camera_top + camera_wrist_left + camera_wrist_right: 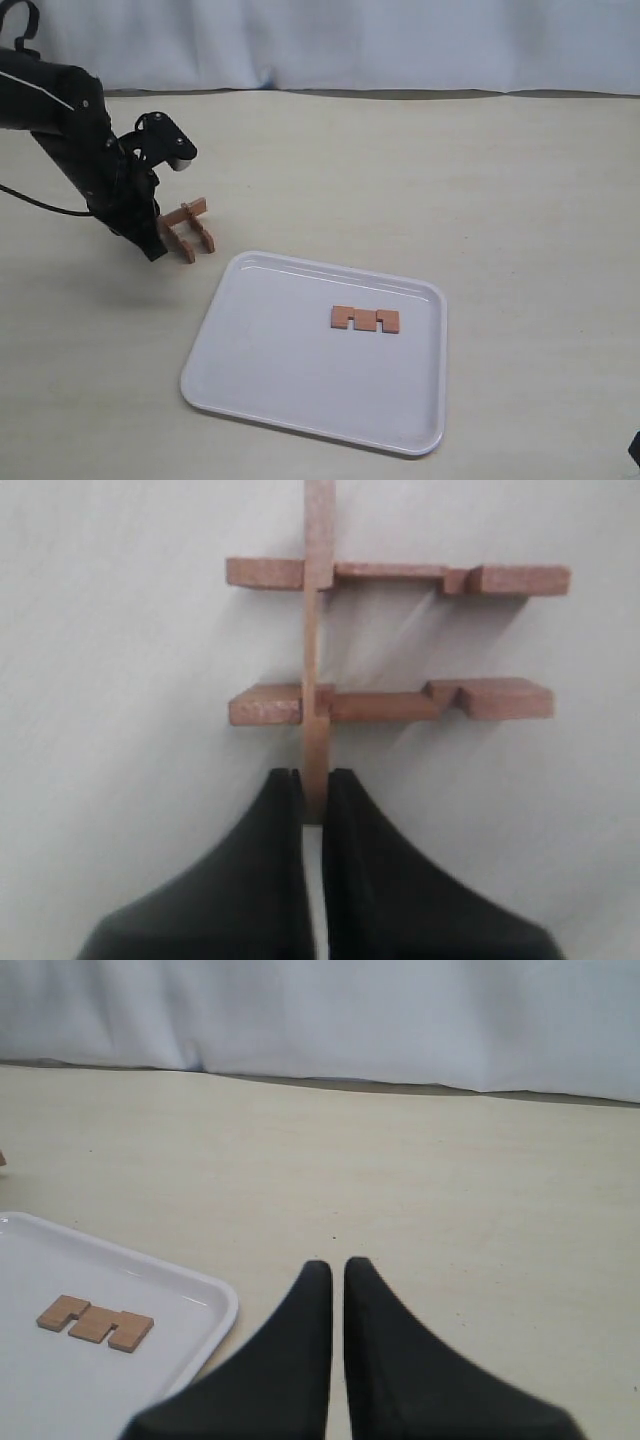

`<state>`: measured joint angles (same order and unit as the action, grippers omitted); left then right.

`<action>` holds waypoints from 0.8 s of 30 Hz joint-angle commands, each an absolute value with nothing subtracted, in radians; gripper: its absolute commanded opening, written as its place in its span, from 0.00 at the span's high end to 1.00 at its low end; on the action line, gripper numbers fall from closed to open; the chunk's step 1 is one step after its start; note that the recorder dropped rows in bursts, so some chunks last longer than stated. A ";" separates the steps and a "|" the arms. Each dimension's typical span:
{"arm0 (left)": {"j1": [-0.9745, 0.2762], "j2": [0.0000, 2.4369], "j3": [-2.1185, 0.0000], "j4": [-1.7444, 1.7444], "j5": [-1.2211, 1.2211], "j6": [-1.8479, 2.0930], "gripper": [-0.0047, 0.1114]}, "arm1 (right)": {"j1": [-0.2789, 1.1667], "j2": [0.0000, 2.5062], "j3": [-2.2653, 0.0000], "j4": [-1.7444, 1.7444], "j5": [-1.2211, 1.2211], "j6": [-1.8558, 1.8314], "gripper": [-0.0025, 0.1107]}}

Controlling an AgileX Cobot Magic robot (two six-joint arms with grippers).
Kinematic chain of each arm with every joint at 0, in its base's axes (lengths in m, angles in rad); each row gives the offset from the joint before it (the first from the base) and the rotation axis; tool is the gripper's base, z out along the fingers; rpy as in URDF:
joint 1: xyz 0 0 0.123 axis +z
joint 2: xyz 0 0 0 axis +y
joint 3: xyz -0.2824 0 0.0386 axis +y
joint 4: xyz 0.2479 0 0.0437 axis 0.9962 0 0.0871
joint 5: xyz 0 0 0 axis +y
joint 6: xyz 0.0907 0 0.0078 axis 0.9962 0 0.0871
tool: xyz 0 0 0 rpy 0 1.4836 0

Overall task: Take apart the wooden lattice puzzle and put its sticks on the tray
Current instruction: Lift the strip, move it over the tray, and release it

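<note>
Wooden lattice puzzle [190,231]: three sticks interlocked, one crossing two parallel ones. It sits outside the tray, near its far left corner.
Left gripper [312,780]: clamped on the end of the crossing stick [315,640], a finger pressed against each face.
Tray [270,370]: white, on the table [480,170]. One loose notched stick [365,319] lies flat, right of its middle.
Right gripper [337,1265]: fingers almost touching, holding nothing, over the table beside the tray.
</note>
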<state>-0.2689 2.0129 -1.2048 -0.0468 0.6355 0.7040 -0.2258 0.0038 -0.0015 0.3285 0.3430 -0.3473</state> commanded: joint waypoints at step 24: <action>-0.698 1.823 -1.210 -0.132 0.832 0.622 0.96 | -0.222 0.000 0.000 0.332 0.341 -0.344 0.94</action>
<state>-0.6360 1.8271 -1.2048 -0.1201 0.8246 0.6682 -0.2258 0.0038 -0.0015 0.3285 0.3430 -0.3473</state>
